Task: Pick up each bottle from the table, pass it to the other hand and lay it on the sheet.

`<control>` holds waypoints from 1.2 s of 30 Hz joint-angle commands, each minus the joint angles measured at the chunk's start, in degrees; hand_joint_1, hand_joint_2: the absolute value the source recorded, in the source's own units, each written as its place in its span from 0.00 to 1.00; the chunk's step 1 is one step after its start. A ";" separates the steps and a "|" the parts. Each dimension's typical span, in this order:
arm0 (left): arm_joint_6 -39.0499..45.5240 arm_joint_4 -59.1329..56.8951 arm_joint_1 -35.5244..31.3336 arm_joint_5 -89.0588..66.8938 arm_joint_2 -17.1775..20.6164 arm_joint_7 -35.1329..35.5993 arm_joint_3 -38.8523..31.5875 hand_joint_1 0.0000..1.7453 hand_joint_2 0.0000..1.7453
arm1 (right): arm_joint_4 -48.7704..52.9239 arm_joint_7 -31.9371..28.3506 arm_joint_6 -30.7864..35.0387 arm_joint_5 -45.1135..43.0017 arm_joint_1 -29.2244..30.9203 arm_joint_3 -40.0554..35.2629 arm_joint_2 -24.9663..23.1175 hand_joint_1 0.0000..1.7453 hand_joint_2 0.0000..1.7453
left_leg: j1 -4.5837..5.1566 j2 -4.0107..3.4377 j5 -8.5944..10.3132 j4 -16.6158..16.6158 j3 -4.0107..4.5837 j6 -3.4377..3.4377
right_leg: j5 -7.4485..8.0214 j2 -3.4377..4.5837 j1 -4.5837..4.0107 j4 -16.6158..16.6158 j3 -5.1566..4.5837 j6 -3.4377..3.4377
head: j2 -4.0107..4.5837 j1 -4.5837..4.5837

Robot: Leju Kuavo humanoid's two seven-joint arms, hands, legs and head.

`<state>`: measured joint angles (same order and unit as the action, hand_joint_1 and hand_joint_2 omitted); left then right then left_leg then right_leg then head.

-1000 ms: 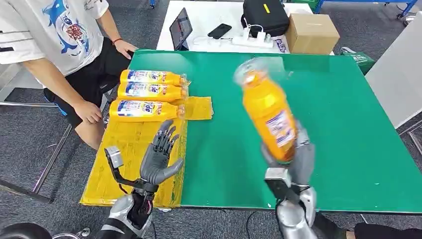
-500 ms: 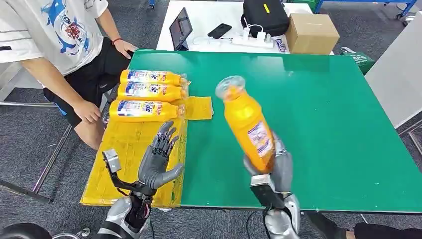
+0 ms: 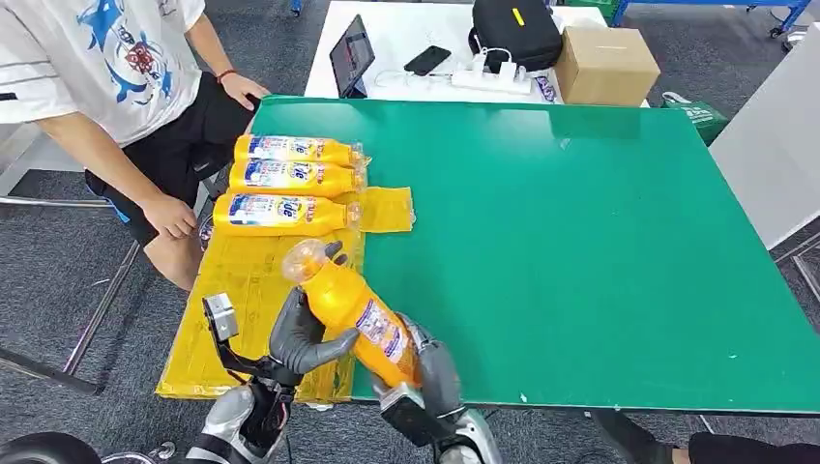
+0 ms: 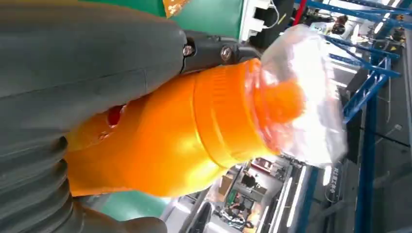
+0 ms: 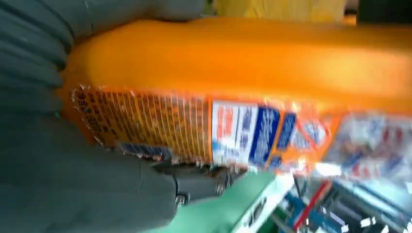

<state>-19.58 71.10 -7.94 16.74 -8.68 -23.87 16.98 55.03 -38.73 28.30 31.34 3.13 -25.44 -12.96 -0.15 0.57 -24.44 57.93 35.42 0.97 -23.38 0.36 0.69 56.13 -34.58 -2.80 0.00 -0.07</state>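
Right robot hand [image 3: 432, 372] holds bottle [image 3: 353, 309] against left robot hand [image 3: 302, 333].

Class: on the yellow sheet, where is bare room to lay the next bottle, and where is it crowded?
Free: the near part of the yellow sheet, between the nearest lying bottle and the left hand. Crowded: its far end, where three bottles lie side by side.
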 commanded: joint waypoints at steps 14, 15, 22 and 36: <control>-3.02 -13.07 -5.03 1.63 3.60 2.85 6.11 0.00 1.00 | -16.25 -0.10 5.43 1.60 6.88 -6.44 -2.00 1.00 1.00 | -0.04 0.01 -0.04 -0.05 -0.22 -0.04 | -0.05 -0.07 -0.06 -0.07 0.21 0.07 | 0.00 0.02; -3.35 -13.20 -5.07 1.81 3.62 2.82 6.18 0.00 1.00 | -16.30 -0.16 5.42 1.55 6.90 -6.41 -2.01 1.00 1.00 | -0.08 -0.03 -0.09 -0.05 -0.33 -0.06 | -0.07 -0.06 -0.10 -0.09 0.33 0.11 | 0.00 0.00; -2.94 -13.01 -4.87 0.94 4.05 2.21 6.52 0.00 1.00 | -16.48 -0.58 5.28 1.13 6.88 -6.27 -2.28 1.00 1.00 | -0.08 -0.04 -0.11 -0.03 -0.30 -0.07 | -0.09 -0.05 -0.10 -0.06 0.29 0.11 | 0.00 0.00; -8.57 -8.20 -2.71 8.65 2.97 1.75 4.73 1.00 1.00 | -17.05 -0.03 4.24 1.79 7.03 -6.71 -2.41 1.00 1.00 | -0.08 -0.01 -0.11 0.01 -0.26 -0.06 | -0.09 -0.08 -0.10 -0.04 0.27 0.10 | 0.00 0.00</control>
<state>-27.32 62.42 -9.48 25.18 -5.64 -22.40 20.42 42.12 -39.23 33.38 32.83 8.95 -29.59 -15.61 -0.16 0.55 -24.44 57.94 35.42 0.96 -23.38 0.38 0.69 56.13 -34.61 -2.81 0.00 -0.07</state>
